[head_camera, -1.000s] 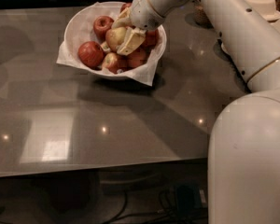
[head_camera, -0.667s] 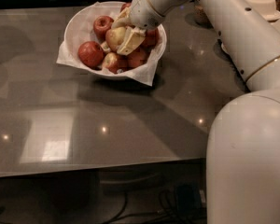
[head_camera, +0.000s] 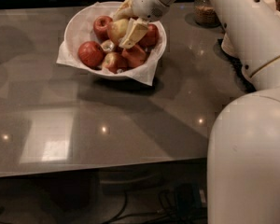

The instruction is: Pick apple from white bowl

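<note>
Two-finger white gripper (head_camera: 130,31) low inside the wide round napkin-lined white bowl (head_camera: 71,29), with the pale yellow-green apple (head_camera: 115,30) between its fingers, being lifted. It looks clamped. We judge that a loose hold risks dropping the apple or dislodging the neighbouring red apples (head_camera: 89,53).

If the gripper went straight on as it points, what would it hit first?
Likely the red apples below the pale one, which is already between the fingers; depth is unclear, and red apples lie around it.

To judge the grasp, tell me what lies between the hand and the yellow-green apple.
Nothing visible in the camera view: the hand is down in the white bowl, with the apple between its fingers.
</note>
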`<state>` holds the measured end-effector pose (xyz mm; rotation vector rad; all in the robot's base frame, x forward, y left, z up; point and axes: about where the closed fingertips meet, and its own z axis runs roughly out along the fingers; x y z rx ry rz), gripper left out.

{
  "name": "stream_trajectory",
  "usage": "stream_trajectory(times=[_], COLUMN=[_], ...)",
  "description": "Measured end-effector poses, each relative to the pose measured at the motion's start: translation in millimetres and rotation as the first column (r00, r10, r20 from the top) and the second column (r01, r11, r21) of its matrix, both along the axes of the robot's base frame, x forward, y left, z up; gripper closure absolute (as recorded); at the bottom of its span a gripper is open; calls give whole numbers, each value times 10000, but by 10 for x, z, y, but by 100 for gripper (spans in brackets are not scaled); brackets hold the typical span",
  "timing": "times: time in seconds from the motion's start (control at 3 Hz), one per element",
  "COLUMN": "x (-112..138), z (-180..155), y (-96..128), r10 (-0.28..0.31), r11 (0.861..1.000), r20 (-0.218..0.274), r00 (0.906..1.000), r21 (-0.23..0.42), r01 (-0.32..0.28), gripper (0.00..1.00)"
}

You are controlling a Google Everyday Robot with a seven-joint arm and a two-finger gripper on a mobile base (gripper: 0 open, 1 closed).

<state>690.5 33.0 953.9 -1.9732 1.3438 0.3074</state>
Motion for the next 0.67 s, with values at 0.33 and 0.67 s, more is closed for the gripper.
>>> stream_trajectory(times=[0.33, 0.67], x=[-138, -345], z=[340, 785], y=[-57, -66], r10=[56, 134], r11=[9999, 9991], r20=[436, 992], r00=[9990, 9950], r21=[116, 390], r01=[-61, -173], gripper=[100, 100])
